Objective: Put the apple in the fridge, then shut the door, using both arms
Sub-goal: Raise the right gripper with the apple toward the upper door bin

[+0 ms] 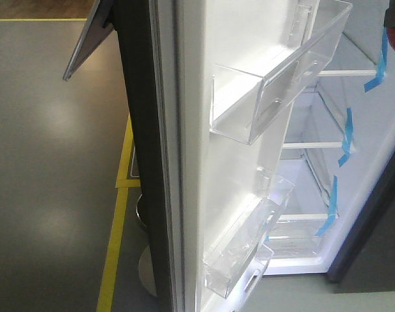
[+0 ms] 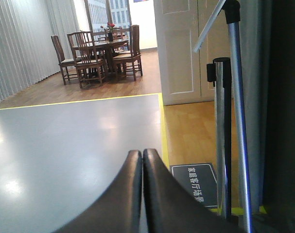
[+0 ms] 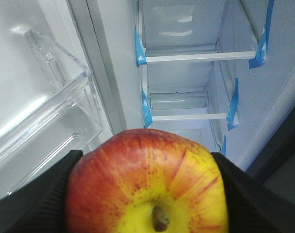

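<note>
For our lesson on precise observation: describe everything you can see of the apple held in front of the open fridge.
The apple is round with smooth, shiny skin: red at top and left, red streaks over yellow at right, plain yellow around a short brown stem facing the camera. The frame cuts off its lower part. Two black fingers of the right end effector clamp its left and right sides. It hangs in front of the open fridge, touching nothing else visible.
</note>
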You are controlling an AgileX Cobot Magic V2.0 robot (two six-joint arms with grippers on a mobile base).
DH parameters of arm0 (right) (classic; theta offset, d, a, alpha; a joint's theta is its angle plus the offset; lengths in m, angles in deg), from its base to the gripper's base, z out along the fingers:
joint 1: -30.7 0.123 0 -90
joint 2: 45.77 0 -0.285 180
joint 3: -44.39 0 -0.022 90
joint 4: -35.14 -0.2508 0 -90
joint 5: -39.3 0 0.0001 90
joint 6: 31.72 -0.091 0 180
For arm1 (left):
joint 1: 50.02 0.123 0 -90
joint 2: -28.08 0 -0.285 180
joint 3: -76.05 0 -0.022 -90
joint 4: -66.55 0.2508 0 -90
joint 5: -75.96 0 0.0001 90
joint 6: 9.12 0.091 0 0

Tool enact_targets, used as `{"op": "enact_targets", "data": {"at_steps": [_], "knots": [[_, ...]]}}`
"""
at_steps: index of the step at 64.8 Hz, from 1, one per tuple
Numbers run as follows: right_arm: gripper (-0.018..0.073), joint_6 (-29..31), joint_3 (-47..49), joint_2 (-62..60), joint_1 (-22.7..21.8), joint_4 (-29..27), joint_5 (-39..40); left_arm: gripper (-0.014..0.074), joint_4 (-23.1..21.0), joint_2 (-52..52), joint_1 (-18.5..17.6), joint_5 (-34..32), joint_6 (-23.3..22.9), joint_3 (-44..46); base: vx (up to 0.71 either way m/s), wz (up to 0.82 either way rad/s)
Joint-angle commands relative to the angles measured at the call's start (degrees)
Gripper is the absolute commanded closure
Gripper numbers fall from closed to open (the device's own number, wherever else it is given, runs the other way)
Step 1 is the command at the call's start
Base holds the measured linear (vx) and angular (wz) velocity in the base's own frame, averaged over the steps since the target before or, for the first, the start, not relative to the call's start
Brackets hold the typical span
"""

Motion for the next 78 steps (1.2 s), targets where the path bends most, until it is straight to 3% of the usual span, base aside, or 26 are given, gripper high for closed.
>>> {"op": "enact_targets", "data": {"at_steps": [1,69,78], "knots": [[0.0457,0.0,1.5,-1.7,-0.1,0.1,4.2,0.0602,-0.5,-0.9,-0.3,-4.0,-0.6,-1.6,0.0,0.0],[0.0457,0.0,1.5,-2.5,-0.1,0.2,4.7,0.0602,-0.5,-0.9,-0.3,-4.0,-0.6,-1.6,0.0,0.0],[0.0457,2.0,1.8,-5.9,-0.1,-1.7,9.9,0.0602,-0.5,-0.9,-0.3,-4.0,-0.6,-1.6,0.0,0.0]]}}
